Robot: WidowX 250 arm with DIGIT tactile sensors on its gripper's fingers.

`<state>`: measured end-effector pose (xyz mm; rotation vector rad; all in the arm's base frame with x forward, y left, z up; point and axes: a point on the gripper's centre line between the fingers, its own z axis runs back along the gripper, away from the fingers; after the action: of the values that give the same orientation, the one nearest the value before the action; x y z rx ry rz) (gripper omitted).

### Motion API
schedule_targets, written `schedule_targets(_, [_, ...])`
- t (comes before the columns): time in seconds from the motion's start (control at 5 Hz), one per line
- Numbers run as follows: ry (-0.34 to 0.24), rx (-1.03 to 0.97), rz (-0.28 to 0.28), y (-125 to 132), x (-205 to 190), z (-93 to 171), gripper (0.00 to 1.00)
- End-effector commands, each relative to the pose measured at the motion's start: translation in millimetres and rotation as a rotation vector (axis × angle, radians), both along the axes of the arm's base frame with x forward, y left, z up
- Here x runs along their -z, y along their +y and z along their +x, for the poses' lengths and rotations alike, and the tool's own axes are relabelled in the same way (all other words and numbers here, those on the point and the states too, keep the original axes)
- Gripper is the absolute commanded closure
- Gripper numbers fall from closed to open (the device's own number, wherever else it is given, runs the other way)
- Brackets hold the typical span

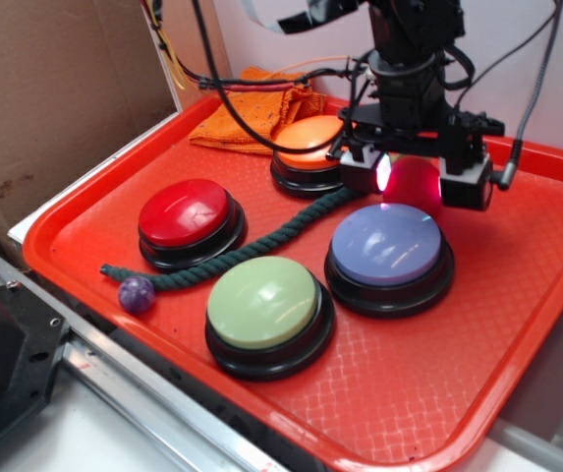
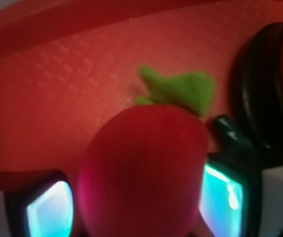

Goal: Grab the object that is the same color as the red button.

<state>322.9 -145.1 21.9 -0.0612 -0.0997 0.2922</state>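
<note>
I see the red tray point(image 1: 517, 324) carrying the purple button point(image 1: 389, 246), green button point(image 1: 264, 300) and red button point(image 1: 185, 213); my pincer point(image 1: 414, 182) grips the red plush fruit point(image 2: 141, 173) behind the purple button, beside the rope point(image 1: 261, 246).

the arm reaches down from the top of the exterior view, wrist vertical, cables trailing off it. the gripper point(image 1: 414, 183) points straight down, its two lit pads point(image 2: 50, 210) pressed against the fruit point(image 2: 141, 173) between them.

Exterior looks down from the tray's point(image 1: 438, 393) front; wrist sits close above it.
</note>
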Motion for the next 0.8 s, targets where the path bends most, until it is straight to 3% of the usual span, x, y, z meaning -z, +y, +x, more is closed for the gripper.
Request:
schedule_targets(0.0, [-0.036,-0.044,0.019,1,-10,14,1.0])
schedule_targets(0.2, [-0.058,-0.064,0.075,6,-32,5,1.0])
schedule_targets(0.4, [-0.069,-0.011,0.084,18,-66,-5,1.0])
schedule_targets(0.6, [-0.027,0.006,0.098,44,-109,-19,1.0])
